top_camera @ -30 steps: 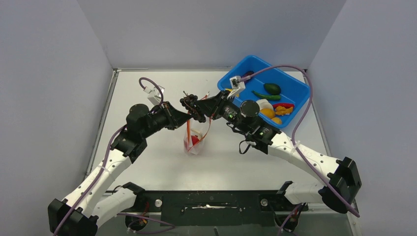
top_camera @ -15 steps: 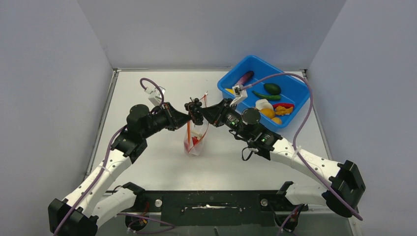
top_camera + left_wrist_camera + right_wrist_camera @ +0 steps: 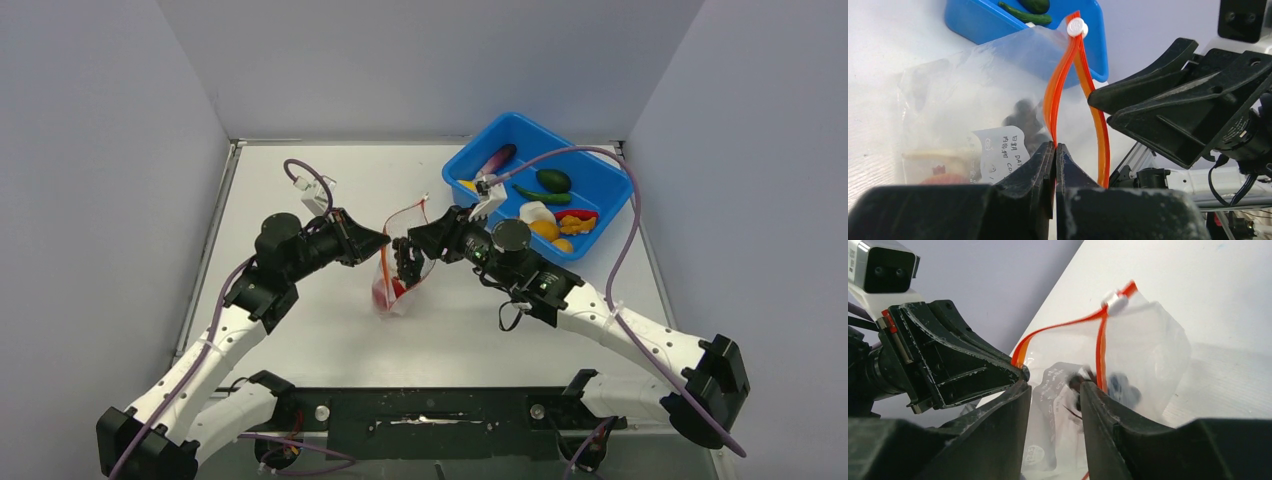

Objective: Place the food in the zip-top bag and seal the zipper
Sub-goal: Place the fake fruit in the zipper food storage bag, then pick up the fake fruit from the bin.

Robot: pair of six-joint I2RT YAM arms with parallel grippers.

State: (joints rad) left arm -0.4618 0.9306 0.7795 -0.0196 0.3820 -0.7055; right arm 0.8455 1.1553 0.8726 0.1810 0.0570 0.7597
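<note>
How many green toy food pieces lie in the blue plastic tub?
2 in the blue plastic tub: a dark green oval piece near its middle, and a long green pepper beside it, on its near side. More may be hidden.

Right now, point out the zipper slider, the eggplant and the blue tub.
Zipper slider [image 3: 1075,27]: left wrist view, white clip's centre.
Eggplant [image 3: 497,158]: top external view, middle of purple body.
Blue tub [image 3: 598,186]: top external view, bare floor near right corner.
</note>
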